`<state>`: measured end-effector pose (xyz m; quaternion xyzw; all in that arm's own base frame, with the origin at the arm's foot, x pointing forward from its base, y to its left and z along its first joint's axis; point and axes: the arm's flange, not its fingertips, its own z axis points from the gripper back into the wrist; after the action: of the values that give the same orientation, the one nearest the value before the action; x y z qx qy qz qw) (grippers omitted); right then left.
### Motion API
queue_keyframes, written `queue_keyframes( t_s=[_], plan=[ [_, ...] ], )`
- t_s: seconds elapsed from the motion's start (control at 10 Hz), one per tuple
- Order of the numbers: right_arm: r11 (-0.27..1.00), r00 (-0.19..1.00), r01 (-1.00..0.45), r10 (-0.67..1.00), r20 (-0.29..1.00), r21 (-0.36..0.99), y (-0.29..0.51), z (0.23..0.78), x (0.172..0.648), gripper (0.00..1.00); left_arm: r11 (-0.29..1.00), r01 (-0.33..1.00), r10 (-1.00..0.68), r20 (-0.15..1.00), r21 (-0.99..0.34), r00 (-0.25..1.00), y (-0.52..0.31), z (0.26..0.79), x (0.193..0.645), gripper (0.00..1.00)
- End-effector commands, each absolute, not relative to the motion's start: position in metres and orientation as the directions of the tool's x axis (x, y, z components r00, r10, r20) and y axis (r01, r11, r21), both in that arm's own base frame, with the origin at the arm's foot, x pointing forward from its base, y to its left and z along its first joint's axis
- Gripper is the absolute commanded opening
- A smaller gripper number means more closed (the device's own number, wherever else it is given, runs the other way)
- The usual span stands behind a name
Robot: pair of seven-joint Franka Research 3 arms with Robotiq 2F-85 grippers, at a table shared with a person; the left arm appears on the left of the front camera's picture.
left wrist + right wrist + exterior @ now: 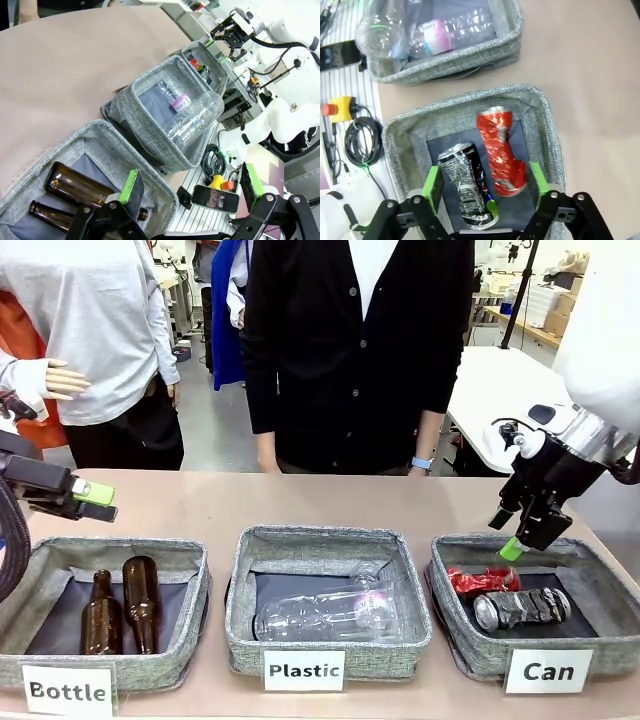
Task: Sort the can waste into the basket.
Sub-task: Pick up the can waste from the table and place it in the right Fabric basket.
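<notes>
A crushed red can [483, 581] and a crushed black-and-silver can [520, 608] lie side by side on the dark floor of the grey basket labelled "Can" [470, 655] at the front right. My right gripper [525, 540] hangs just over that basket's far rim, open and holding nothing. In the right wrist view its green pads [432, 187] stand wide, straddling the red can [501, 150] and black-and-silver can [467, 182] lying below in the basket [465, 102]. My left gripper [95, 502] hovers open and empty at the far left, above the "Bottle" basket [95, 132].
The "Bottle" basket [100, 550] holds two brown glass bottles [120, 605]. The middle "Plastic" basket [320, 540] holds clear plastic bottles [325, 615]. A person in a dark cardigan stands at the far edge. Bare table lies behind the baskets.
</notes>
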<state>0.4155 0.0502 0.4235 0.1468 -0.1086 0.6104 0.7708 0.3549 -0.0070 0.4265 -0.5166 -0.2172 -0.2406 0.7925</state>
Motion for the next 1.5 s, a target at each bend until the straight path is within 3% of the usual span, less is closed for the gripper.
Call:
queue_keyframes(
  t_s=[0.0, 0.3, 0.4, 0.5, 0.6, 0.8, 1.0, 1.1, 1.4],
  plan=[
    [0.225, 0.253, -0.967, 0.893, 0.373, 0.118, 0.053, 0.428, 0.417, 1.0, 0.345, 0.607, -0.158, 0.594, -0.716, 0.789, -0.007, 0.427, 0.353, 1.0],
    [0.272, 0.371, -0.928, 0.729, 0.575, 0.254, 0.051, 0.441, 0.414, 1.0, 0.345, 0.607, -0.158, 0.594, -0.716, 0.789, -0.007, 0.427, 0.353, 1.0],
    [0.318, 0.484, -0.875, 0.568, 0.665, 0.365, 0.05, 0.448, 0.415, 1.0, 0.345, 0.607, -0.158, 0.594, -0.716, 0.789, -0.007, 0.427, 0.353, 1.0],
    [0.345, 0.622, -0.778, 0.307, 0.72, 0.525, 0.049, 0.457, 0.42, 1.0, 0.345, 0.607, -0.158, 0.594, -0.716, 0.789, -0.007, 0.427, 0.353, 1.0],
    [0.271, 0.753, -0.647, 0.082, 0.653, 0.712, 0.043, 0.461, 0.428, 1.0, 0.345, 0.607, -0.158, 0.594, -0.716, 0.789, -0.007, 0.427, 0.353, 1.0],
    [0.168, 0.854, -0.487, -0.115, 0.507, 0.857, 0.027, 0.457, 0.449, 1.0, 0.345, 0.607, -0.158, 0.594, -0.716, 0.789, -0.007, 0.427, 0.353, 1.0],
    [0.145, 0.87, -0.443, -0.167, 0.463, 0.885, 0.02, 0.446, 0.468, 1.0, 0.345, 0.607, -0.158, 0.594, -0.716, 0.789, -0.007, 0.427, 0.353, 1.0],
    [0.196, 0.79, -0.613, 0.148, 0.595, 0.765, 0.021, 0.453, 0.443, 1.0, 0.345, 0.607, -0.158, 0.594, -0.716, 0.789, -0.007, 0.427, 0.353, 1.0],
    [0.196, 0.79, -0.613, 0.148, 0.595, 0.765, 0.021, 0.453, 0.443, 1.0, 0.345, 0.607, -0.158, 0.594, -0.716, 0.789, -0.007, 0.427, 0.353, 1.0]
  ],
)
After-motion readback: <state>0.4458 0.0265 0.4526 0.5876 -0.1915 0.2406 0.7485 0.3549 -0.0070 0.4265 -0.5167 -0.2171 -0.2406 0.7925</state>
